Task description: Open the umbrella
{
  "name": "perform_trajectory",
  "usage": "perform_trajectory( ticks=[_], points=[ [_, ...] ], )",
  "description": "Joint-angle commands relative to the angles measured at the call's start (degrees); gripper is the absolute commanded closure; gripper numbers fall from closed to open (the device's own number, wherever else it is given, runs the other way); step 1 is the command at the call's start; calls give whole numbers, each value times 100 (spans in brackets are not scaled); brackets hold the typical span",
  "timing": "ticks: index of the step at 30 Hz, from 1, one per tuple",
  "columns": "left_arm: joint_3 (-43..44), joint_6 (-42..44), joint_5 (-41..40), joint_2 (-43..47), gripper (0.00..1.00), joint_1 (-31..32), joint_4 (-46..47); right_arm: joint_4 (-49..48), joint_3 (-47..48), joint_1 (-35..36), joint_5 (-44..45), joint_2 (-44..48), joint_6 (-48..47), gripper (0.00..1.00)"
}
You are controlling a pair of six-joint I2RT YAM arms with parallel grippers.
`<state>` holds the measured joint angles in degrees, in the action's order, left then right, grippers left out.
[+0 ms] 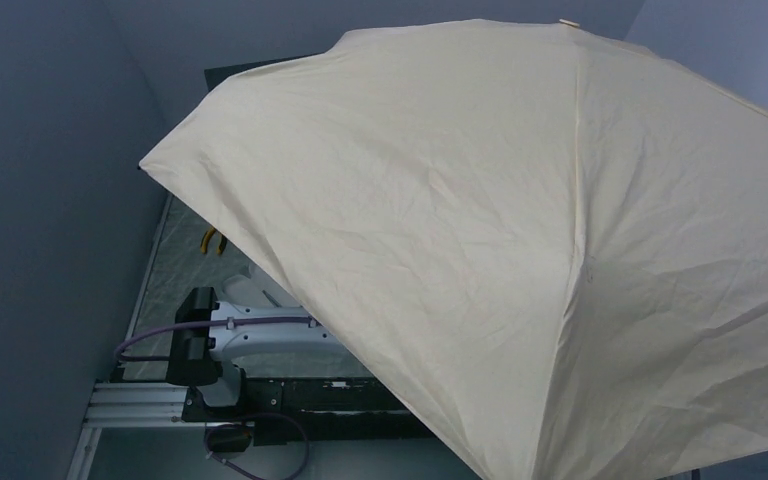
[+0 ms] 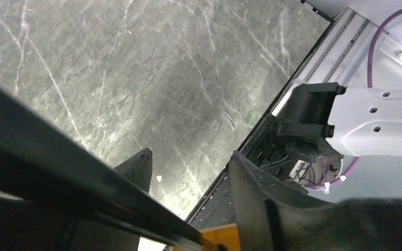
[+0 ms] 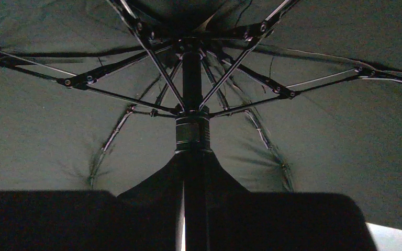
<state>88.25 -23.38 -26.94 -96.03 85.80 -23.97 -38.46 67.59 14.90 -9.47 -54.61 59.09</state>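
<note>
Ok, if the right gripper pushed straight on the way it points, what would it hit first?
Likely the umbrella's runner collar on the shaft, just ahead of the right gripper; beyond it, the black lining.

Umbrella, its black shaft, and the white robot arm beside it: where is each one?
umbrella (image 1: 520, 230): top external view, on the cream fabric of the open canopy.
shaft (image 3: 192, 78): right wrist view, on the black rod among the ribs.
left arm (image 1: 270, 345): top external view, on its white link.
</note>
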Motion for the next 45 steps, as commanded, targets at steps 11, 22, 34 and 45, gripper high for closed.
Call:
perform_trajectory(
  ticks=[11,22,34,45],
  points=[
    [413,578,-274,-96,100,-57,-573,-431,-99,367,274,164,65,100],
    [656,837,-573,180,100,-55,-634,-5,-194,387,-176,291,-85,61],
    [977,941,-799,328,100,-55,-685,262,-609,485,-406,357,56,48],
    [905,1061,-718,516,100,-15,-608,760,-482,627,-569,334,-261,100]
  ],
)
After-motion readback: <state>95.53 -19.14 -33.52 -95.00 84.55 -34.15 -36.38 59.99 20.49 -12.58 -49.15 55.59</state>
